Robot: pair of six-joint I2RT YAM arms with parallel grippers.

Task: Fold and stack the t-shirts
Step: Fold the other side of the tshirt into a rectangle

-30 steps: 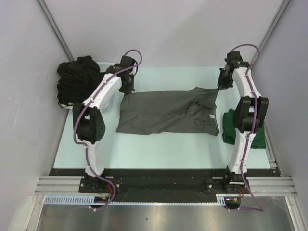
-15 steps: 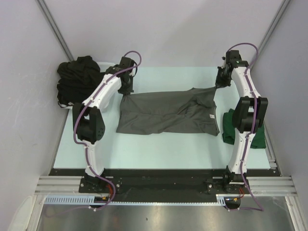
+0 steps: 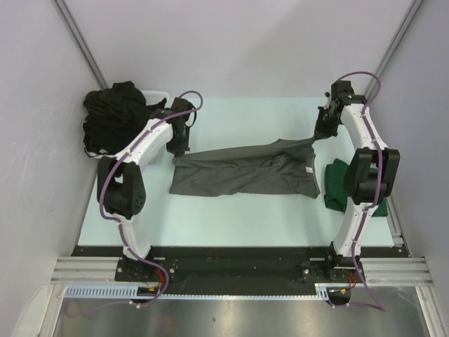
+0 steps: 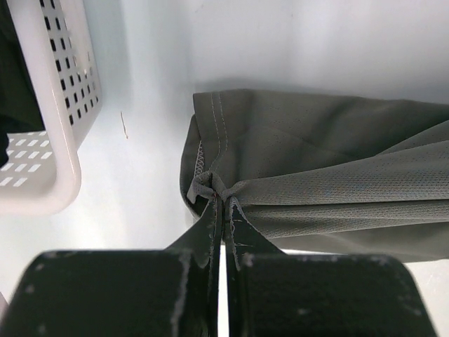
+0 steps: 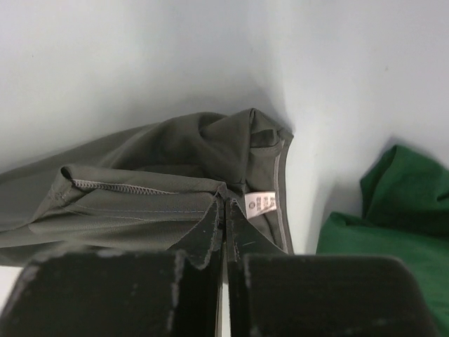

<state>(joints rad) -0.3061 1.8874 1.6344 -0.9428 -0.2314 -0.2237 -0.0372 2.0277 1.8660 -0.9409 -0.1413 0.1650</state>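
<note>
Drawn nearer than before, the far edge of the grey t-shirt (image 3: 245, 174) is pinched by the left gripper (image 4: 223, 205) and right gripper (image 5: 224, 208)

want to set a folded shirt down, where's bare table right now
Bare table runs along the near side, between the grey t-shirt and the table's near edge. A second strip lies beyond the shirt, between the left gripper and right gripper, both shut on it. Crowded: the black t-shirts in the basket far left, green t-shirt right.
</note>
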